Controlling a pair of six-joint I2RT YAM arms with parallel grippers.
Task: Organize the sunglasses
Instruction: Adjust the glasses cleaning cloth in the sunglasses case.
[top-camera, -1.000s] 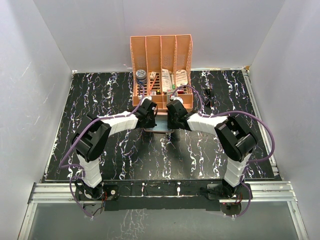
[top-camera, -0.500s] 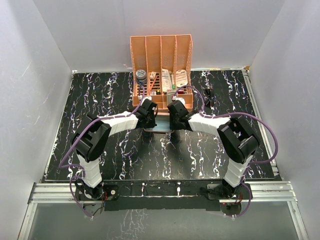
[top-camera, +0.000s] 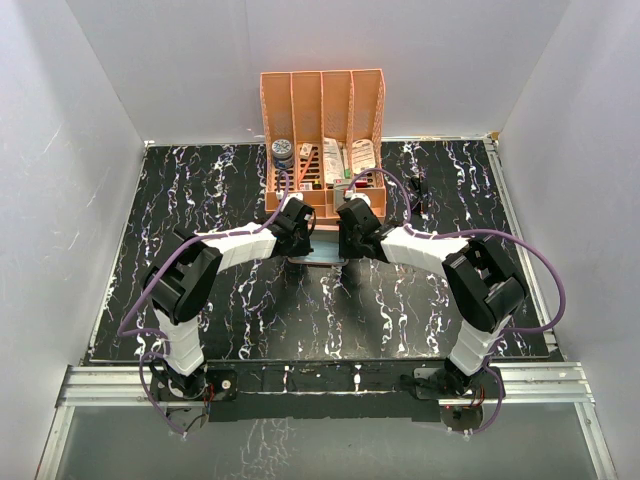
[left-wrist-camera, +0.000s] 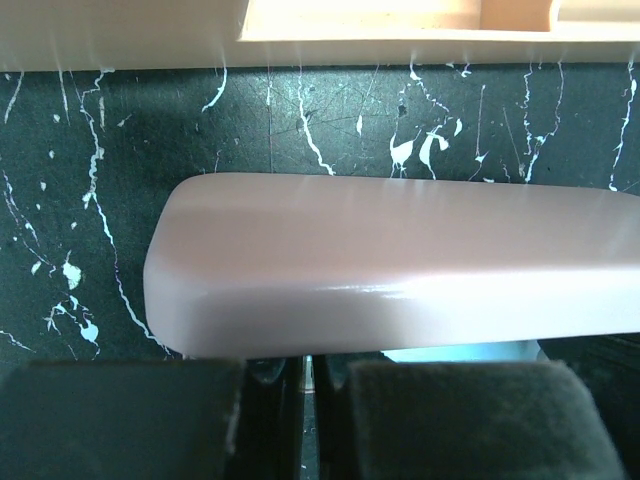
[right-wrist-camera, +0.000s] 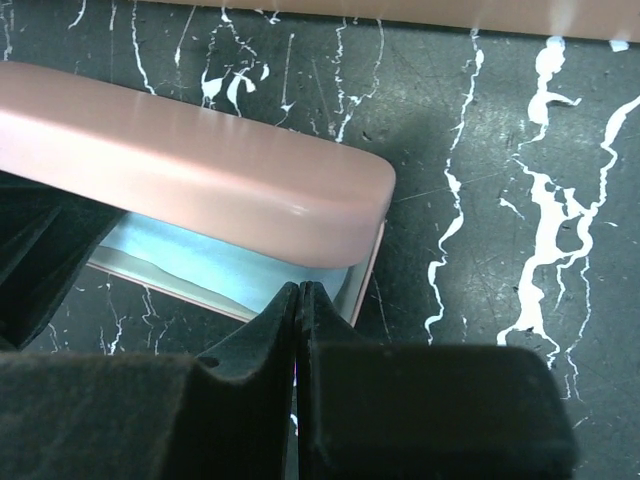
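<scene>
- Both tools are closed with nothing gripped. The left tool (left-wrist-camera: 305, 365) and the right tool (right-wrist-camera: 300, 295) each show pads pressed together, tips set against the near side of the pink case (right-wrist-camera: 200, 170).
- The case lid is seen raised a little. The light blue cloth (right-wrist-camera: 190, 265) lies inside, on the lower half.
- The sunglasses cannot be placed with certainty. They are not made out in either wrist view. A small dark shape (top-camera: 414, 190) on the desk (top-camera: 220, 200), just right of the orange organiser (top-camera: 322, 100), may be them.
- Risk: the lid could drop shut if the closed tips are slid out or moved unevenly, since nothing is clamped.
- Risk: the case could be pushed along the desk toward the organiser, because it is only nudged from one side.
- Risk: the cloth could be caught at the rim if the lid is pressed down, as its edge is seen near the open corner.
- Risk: if the dark shape is the sunglasses, the case could be closed without them.
- The top view alone shows both arms meeting in front of the organiser, and the dark shape at the right.
- The right wrist view and the top view both show the gap under the lid and the lower rim. The left wrist view shows mostly the lid's top, with only a sliver of blue beneath it.
</scene>
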